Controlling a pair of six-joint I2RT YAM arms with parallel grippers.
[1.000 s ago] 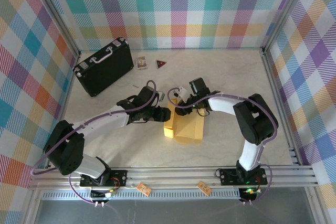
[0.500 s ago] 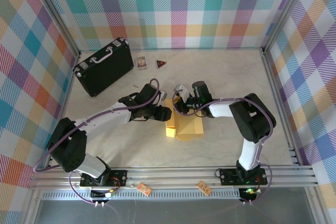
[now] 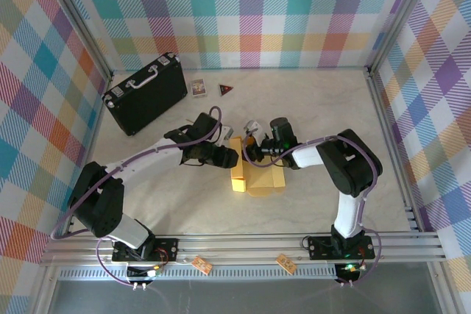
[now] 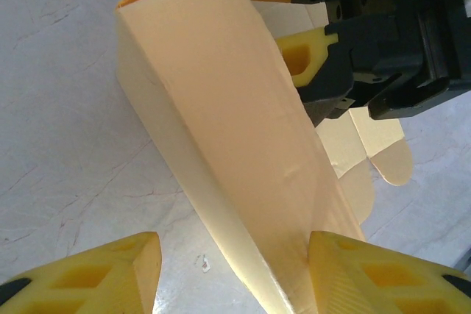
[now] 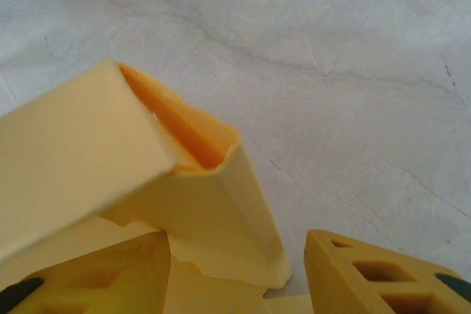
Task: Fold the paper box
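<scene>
The paper box [image 3: 263,180] is mustard-yellow cardboard, partly folded, lying mid-table with one long wall raised along its left side. My left gripper [image 3: 234,158] reaches in from the left. Its jaws are open astride the raised wall [image 4: 243,152]: the right finger [image 4: 368,270] touches the cardboard, the left finger [image 4: 96,270] stands apart from it. My right gripper [image 3: 250,154] faces it at the box's far end, and its black body and yellow fingertip [image 4: 302,49] show beside the wall. In the right wrist view the right gripper [image 5: 235,255] is open around the wall's hollow end [image 5: 199,182].
A black hard case [image 3: 146,93] with a pale handle lies at the back left. A small card [image 3: 197,87] and a red triangle [image 3: 226,90] sit behind the box. A small wooden peg [image 3: 252,124] lies on the table. Metal frame rails edge the table.
My right gripper has moved slightly at the box's far end, opening its jaws a little wider. The box has shifted slightly. The left gripper has hardly moved.
</scene>
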